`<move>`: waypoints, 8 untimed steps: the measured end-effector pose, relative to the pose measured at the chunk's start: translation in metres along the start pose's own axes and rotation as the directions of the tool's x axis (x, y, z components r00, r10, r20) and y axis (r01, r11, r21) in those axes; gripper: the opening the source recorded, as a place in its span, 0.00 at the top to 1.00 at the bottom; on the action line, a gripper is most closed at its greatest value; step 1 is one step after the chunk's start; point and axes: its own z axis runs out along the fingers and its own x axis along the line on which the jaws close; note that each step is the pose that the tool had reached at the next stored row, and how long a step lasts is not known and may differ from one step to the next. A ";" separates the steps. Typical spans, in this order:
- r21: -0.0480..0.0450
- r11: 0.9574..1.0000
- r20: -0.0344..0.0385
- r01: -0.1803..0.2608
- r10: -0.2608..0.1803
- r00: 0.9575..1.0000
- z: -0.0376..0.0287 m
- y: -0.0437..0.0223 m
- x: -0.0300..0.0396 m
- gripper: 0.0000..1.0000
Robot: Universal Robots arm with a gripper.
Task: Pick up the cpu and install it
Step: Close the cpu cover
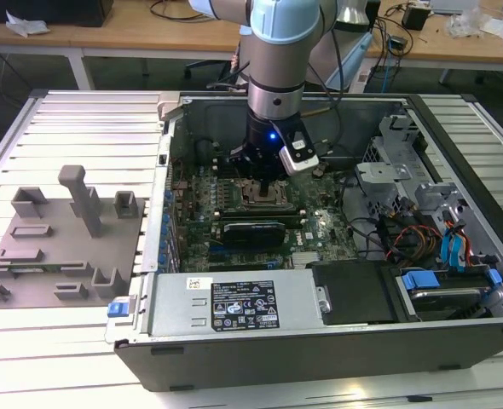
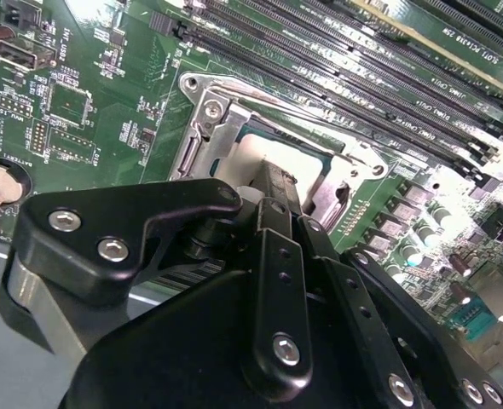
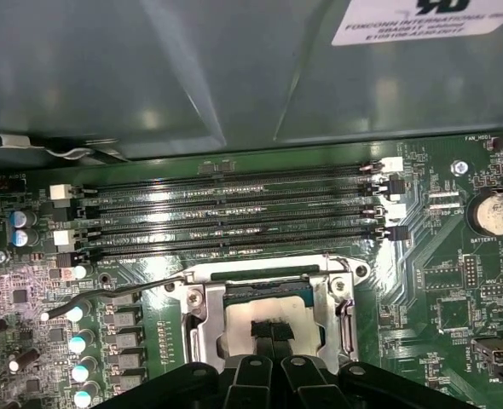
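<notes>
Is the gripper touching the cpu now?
Cannot tell. In the first wrist view the gripper ends over the pale top of the cpu inside the socket, yet neither a gap nor the contact itself shows plainly.

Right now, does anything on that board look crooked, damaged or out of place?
Nothing stands out. The chip lies flat and square inside the socket frame, the gripper is down over its middle, and the memory slots beside it look straight and undamaged.
</notes>
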 end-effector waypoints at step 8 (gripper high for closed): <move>0.000 1.000 0.000 -0.002 0.002 1.000 0.0007 0.0002 -0.0021 0.89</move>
